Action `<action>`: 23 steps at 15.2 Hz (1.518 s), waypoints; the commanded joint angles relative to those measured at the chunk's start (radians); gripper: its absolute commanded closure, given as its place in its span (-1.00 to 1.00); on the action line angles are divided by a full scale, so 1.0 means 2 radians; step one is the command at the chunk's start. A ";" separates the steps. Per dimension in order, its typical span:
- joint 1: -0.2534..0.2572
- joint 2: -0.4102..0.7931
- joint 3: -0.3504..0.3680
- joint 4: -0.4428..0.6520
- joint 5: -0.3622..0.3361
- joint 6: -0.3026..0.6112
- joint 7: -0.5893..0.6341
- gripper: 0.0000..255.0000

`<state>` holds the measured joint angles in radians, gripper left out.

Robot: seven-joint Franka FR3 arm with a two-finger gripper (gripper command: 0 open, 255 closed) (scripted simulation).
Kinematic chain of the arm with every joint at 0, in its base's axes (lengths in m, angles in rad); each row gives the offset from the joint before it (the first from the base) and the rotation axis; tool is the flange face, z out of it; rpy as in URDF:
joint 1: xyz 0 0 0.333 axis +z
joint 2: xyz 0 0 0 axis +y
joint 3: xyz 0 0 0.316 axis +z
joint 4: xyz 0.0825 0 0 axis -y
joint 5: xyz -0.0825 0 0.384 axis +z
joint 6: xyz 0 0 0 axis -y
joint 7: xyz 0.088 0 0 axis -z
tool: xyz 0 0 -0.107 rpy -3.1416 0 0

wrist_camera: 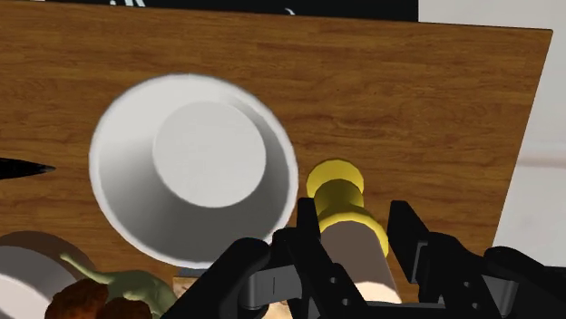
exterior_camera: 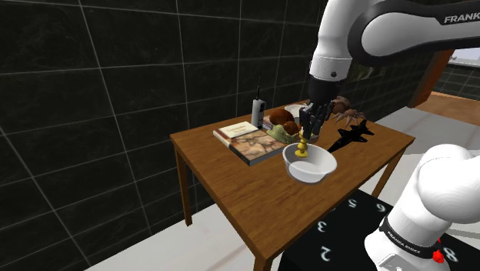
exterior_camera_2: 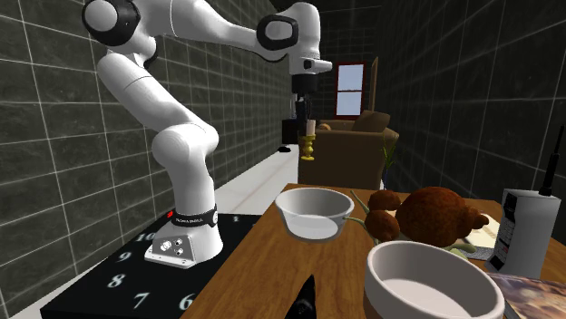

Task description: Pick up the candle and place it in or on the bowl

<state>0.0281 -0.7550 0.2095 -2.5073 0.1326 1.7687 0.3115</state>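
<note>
Candle: clamped in your claw, clear of the counter, hanging about over the rim of the white bowl near the stand-side edge. Pickup done; lowering and release remain for you.

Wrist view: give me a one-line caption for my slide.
The black hand clasps a candle with a yellow base just beside the rim of a white bowl on the wooden table.
</note>
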 commanded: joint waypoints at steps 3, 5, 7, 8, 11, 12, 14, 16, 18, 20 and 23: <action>-0.023 -0.005 -0.049 0.003 -0.033 -0.011 -0.053 1.00; -0.035 -0.002 -0.071 0.008 -0.049 -0.013 -0.078 1.00; -0.046 0.005 -0.093 0.015 -0.064 -0.014 -0.102 1.00; -0.054 0.011 -0.109 0.022 -0.075 -0.014 -0.121 1.00; -0.054 0.011 -0.110 0.002 -0.075 0.006 -0.121 1.00; -0.054 0.010 -0.110 -0.005 -0.075 0.012 -0.121 1.00; -0.054 0.011 -0.110 -0.018 -0.075 0.026 -0.121 1.00; -0.054 0.011 -0.110 -0.031 -0.075 0.040 -0.120 1.00; -0.054 0.013 -0.110 -0.044 -0.075 0.054 -0.120 1.00; -0.054 0.015 -0.110 -0.056 -0.076 0.068 -0.120 1.00; -0.054 0.019 -0.110 -0.074 -0.076 0.090 -0.120 1.00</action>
<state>-0.0805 -0.7194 -0.0107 -2.6389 -0.0187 1.9289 0.0718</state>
